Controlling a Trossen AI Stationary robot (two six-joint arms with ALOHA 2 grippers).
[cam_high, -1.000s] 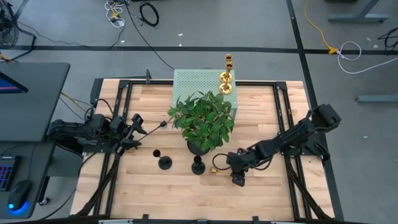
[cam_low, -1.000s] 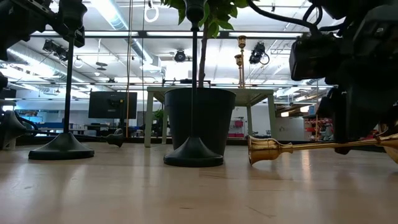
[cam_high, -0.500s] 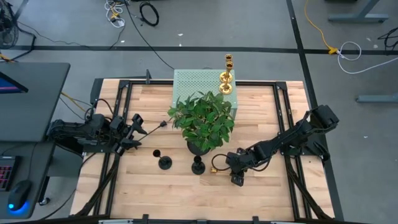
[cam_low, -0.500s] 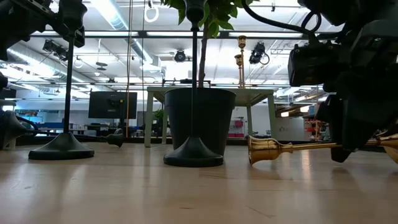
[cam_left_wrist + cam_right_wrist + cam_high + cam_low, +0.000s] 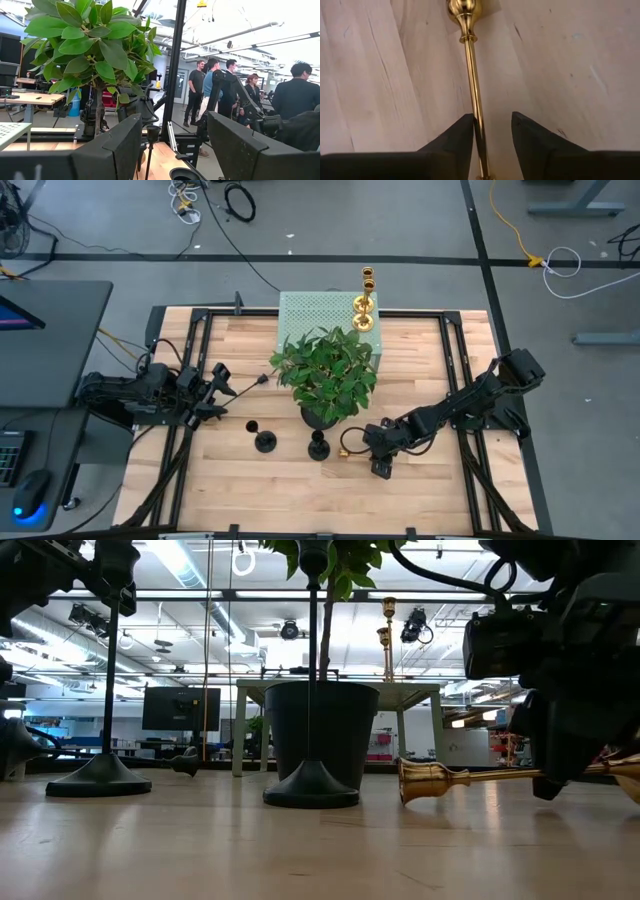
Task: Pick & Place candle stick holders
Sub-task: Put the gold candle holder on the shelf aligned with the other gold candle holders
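A gold candlestick (image 5: 348, 444) lies on its side on the table, candle cup toward the plant, stem (image 5: 471, 80) running toward the table's right. My right gripper (image 5: 380, 467) is low over it and open, its fingers on either side of the stem (image 5: 492, 120). Two black candlesticks (image 5: 265, 442) (image 5: 318, 448) stand on their round bases in front of the plant. Two more gold candlesticks stand on the green box. My left gripper (image 5: 222, 388) waits open and empty at the table's left. My right gripper comes from above, pointing down, with one finger on each side of the lying gold candlestick's stem (image 5: 476, 117). The stem runs close along the inner edge of one finger (image 5: 462, 135). I cannot tell whether it touches. The candlestick lies flat on the table.
A leafy plant (image 5: 325, 370) in a black pot (image 5: 320, 730) stands mid-table, just behind the black candlesticks. A green perforated box (image 5: 300, 315) sits at the far edge. People stand in the room beyond the table (image 5: 210, 90). Bare wood lies along the near edge (image 5: 300, 495).
My right gripper has come down a little onto the lying gold candlestick's stem and shifted slightly toward the table's left. The candlestick has stayed where it lay.
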